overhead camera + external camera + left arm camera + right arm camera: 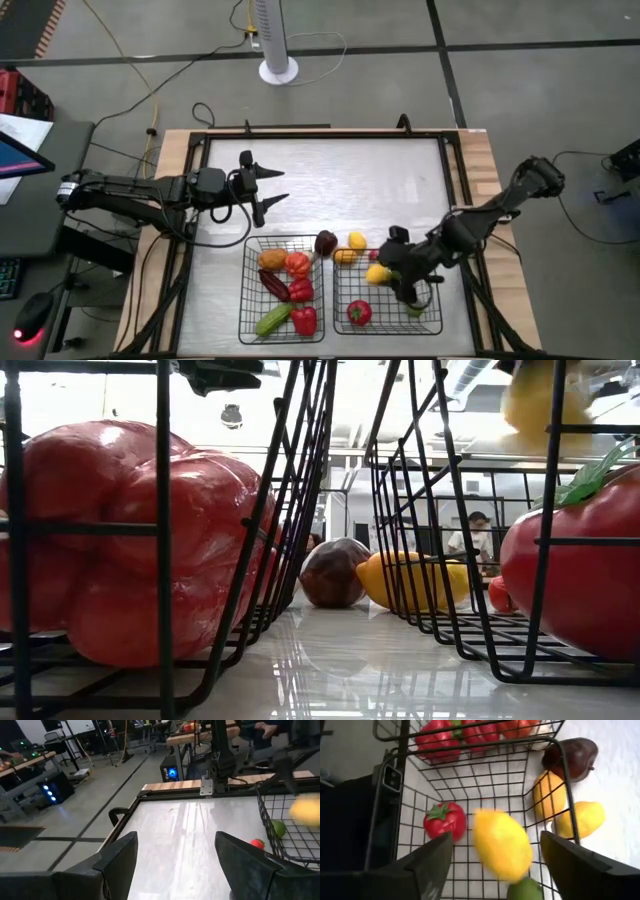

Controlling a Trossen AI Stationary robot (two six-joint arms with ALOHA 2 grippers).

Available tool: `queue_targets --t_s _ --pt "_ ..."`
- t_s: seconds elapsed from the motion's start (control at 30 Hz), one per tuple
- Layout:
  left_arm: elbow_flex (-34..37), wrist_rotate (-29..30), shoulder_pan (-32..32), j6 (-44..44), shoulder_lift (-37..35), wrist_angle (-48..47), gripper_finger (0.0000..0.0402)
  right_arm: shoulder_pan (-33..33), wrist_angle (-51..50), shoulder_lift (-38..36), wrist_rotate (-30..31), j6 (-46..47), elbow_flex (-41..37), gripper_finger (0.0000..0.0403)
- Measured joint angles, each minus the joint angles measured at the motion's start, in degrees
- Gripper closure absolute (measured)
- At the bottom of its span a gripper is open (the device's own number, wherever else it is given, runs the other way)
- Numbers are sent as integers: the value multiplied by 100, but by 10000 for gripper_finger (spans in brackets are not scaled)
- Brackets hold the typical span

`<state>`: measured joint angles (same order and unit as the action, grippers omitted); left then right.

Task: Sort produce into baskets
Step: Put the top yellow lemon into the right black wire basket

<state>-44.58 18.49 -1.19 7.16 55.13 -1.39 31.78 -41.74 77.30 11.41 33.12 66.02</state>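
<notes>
No brand, label or readable writing shows in any view. From above, the left gripper hangs open over bare table, with the left basket just beyond its fingertips toward the near edge; that basket holds an orange piece, red peppers, a dark red piece and a green cucumber. The right gripper sits over the right basket, a yellow lemon at its fingers and a tomato lying below in the basket. A dark purple piece and two yellow fruits rest on the table between the baskets' far ends. At table height, a glossy red pepper fills the left basket's mesh, and the purple piece stands beyond. The left wrist view shows its fingers spread wide over white table. The right wrist view shows its fingers parted, the blurred lemon between them touching neither, above the tomato.
</notes>
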Motion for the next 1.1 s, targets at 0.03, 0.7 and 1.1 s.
queue_targets --t_s 0.03,0.7,1.1 --pt "0 -10 0 -9 0 -2 148 -92 -6 -1 -70 -5 0 62" --pt "1 -12 -2 4 -1 -70 148 -3267 -522 1324 -2233 -406 66 34" --pt "2 -8 -2 183 -2 -205 148 -3673 -2235 3007 -2835 -369 1663 34"
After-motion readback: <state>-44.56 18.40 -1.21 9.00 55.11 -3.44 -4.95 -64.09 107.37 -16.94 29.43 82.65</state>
